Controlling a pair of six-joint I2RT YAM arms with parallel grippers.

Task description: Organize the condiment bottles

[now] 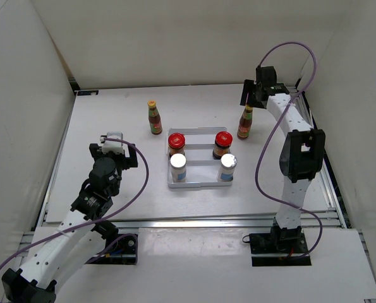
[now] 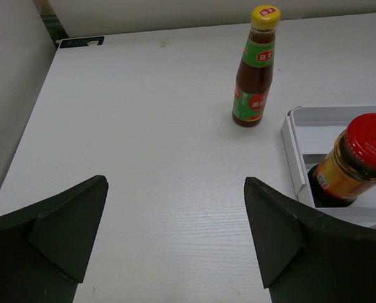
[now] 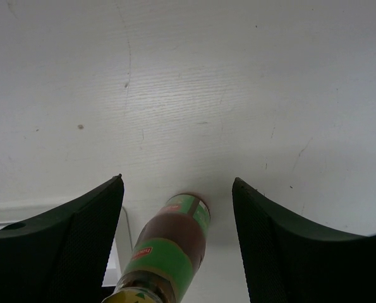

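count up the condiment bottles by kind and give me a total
slim dark bottles with yellow caps: 2
squat red-lidded jars: 2
white silver-capped shakers: 2
total: 6

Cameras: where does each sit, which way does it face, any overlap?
Top external: above and behind the bases, looking down on the table; both arms show.
Left wrist: low, facing forward at the left slim bottle and tray; open left claw at bottom.
Right wrist: looking down over the right slim bottle, framed by the open right claw.
Shared: the top view holds both slim bottles too.
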